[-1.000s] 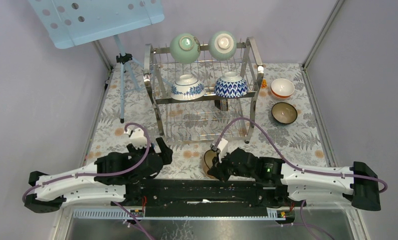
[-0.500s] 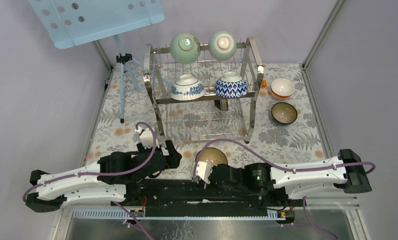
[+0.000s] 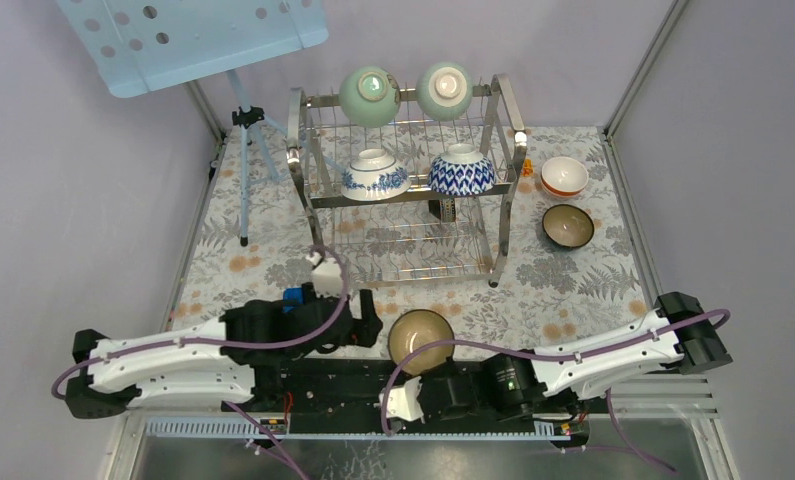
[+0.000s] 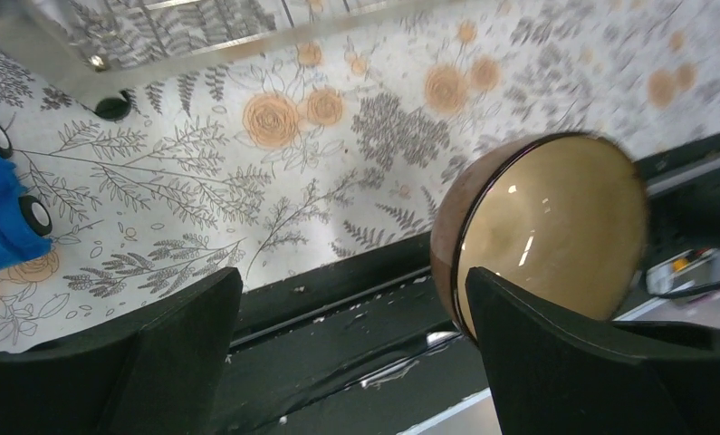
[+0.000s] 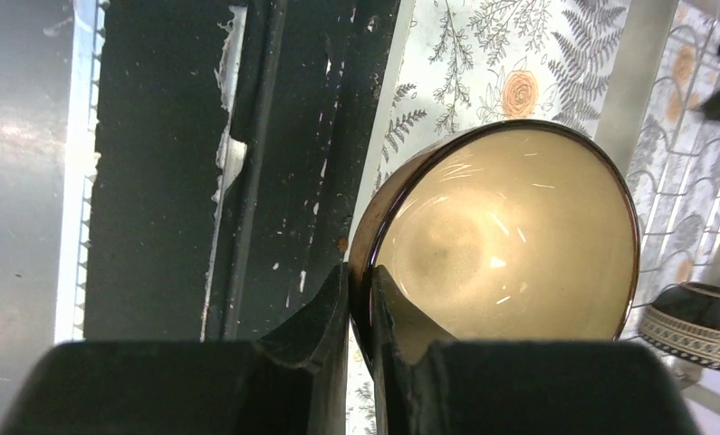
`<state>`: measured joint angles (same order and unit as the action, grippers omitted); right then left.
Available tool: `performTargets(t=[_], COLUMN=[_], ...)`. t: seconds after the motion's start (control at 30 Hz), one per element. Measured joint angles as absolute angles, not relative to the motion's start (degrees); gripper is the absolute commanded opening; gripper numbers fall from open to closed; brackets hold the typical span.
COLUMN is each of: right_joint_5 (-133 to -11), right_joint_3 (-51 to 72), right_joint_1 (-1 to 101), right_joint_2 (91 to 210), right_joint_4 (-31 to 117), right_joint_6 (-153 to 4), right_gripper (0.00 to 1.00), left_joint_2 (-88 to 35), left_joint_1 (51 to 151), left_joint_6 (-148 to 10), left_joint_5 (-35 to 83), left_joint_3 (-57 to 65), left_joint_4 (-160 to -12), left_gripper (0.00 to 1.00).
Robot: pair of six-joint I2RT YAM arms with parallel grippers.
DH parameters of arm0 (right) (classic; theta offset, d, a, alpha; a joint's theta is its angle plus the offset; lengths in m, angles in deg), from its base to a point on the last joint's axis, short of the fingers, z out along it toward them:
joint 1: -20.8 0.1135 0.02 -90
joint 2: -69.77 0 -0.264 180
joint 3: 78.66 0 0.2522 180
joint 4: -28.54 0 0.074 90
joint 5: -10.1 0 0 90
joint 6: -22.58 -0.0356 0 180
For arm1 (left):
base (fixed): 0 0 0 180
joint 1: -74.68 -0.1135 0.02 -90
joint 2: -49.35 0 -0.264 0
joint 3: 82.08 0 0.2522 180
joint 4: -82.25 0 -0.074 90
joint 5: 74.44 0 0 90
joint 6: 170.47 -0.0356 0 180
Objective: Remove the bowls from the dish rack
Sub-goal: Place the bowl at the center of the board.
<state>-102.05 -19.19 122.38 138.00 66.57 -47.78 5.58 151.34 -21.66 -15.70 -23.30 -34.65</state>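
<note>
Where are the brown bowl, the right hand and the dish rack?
Brown bowl (image 3: 420, 338): top view, on its tan inside.
Right hand (image 5: 360, 272): right wrist view, midway between the fingertips pinching the bowl's rim.
Dish rack (image 3: 418, 195): top view, on the front rail of its upper shelf.

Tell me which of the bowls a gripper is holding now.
The brown bowl with the tan inside, near the arm bases: the right gripper is shut on its rim. Four others sit in the dish rack, and two stand free on the table.
</note>
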Motion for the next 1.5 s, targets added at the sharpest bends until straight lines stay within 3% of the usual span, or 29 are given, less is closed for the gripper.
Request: performTargets(t=[0.2, 0.4, 0.83, 1.07, 1.27, 1.5], right_joint_5=[-103.5, -103.8, -103.8, -103.8, -103.8, -103.8], right_joint_3=[-19.2, -19.2, -19.2, -19.2, -19.2, -19.6], right_joint_1=[124.1, 124.7, 124.7, 124.7, 124.7, 124.7], right_joint_2=[138.0, 138.0, 138.2, 138.5, 139.3, 139.8], right_joint_4=[66.9, 66.9, 66.6, 65.8, 65.8, 65.2], right_joint_6=[-42.3, -40.1, -39.8, -40.3, -40.3, -40.3], right_gripper=[0.0, 0.0, 0.0, 0.0, 0.0, 0.0], left_joint_2=[-3.2, -4.1, -7.9, -8.8, -11.1, -12.4], left_joint_1=[151.3, 151.3, 151.3, 151.3, 151.6, 152.0], left_joint_6=[-26.7, -29.5, -30.7, -27.3, -25.3, -24.8], left_joint_5=[-9.5, -6.7, -5.0, -5.5, -5.6, -5.7], left_joint_3=[-22.4, -22.0, -20.5, -20.4, -20.4, -20.3], left_joint_4=[-37.2, -39.2, -40.6, -40.4, -40.3, -40.2], left_gripper=[0.98, 0.93, 0.64, 0.53, 0.37, 0.34])
